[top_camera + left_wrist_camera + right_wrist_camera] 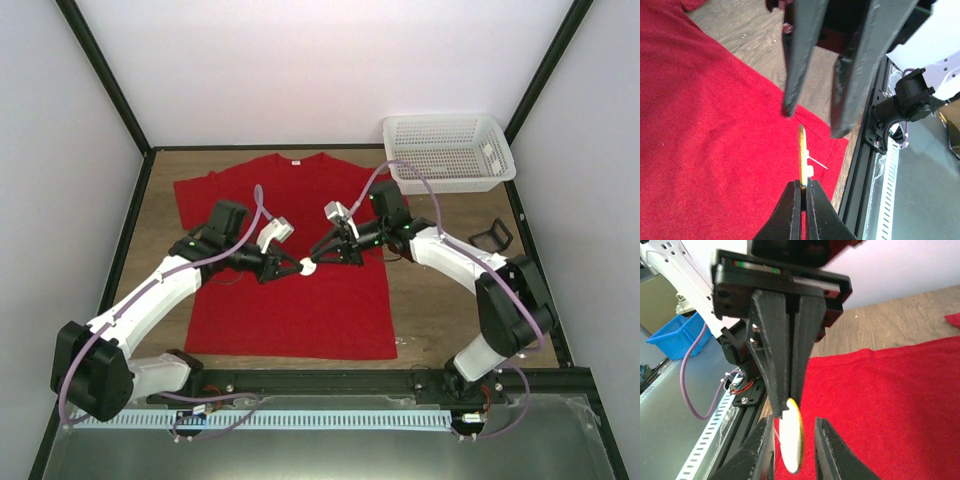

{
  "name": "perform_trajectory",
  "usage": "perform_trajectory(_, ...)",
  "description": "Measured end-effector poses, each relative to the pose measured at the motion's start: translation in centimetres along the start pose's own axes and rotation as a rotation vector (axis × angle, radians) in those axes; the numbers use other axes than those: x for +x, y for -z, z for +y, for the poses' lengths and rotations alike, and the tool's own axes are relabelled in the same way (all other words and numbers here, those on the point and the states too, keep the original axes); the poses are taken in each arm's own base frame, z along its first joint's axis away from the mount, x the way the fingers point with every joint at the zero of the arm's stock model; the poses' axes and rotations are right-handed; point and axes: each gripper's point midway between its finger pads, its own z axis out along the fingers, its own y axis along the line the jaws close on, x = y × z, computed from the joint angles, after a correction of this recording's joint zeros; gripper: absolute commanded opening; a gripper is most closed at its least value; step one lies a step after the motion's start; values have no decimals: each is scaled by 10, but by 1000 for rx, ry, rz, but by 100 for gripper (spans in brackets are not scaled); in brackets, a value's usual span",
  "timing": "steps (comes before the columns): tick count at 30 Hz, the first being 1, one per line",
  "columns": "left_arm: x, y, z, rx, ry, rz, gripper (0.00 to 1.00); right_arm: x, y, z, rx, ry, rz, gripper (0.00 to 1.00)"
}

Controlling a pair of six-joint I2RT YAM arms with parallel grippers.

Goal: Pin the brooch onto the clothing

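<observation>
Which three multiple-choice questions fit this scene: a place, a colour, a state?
1. Where does the white basket stand? A. far right corner of the table B. near left corner C. the middle
2. What colour is the T-shirt? A. blue B. red C. green
3. How is the brooch? A. pinched in the shut left gripper B. lying on the T-shirt C. lying in the basket
Answers: 1 A, seen in the top view; 2 B, red in every view; 3 A, jaws closed on its edge.
</observation>
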Motion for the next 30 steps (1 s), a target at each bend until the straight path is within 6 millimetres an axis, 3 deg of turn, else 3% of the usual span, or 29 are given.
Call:
perform_trajectory(3,0,1,-2,6,-11,-1,0,9,-6,-4,-27,-33,14,17)
perform_trajectory(6,0,1,-3,10,-14,0,0,16,-9,-5,-37,-49,24,9)
perform_trajectory(16,0,1,-4,20,-17,0,0,12,-12,-1,-72,-45,16,1)
perform_trajectory(22,2,1,-5,23,-13,4,0,14,-13,0,-97,-63,11,1)
perform_trajectory(26,2,2,-4,11,-16,3,0,13,-15,-2,-112,-87,10,10)
perform_trajectory(30,1,4,-6,9,-23,0,0,13,-16,-3,-119,-106,13,6)
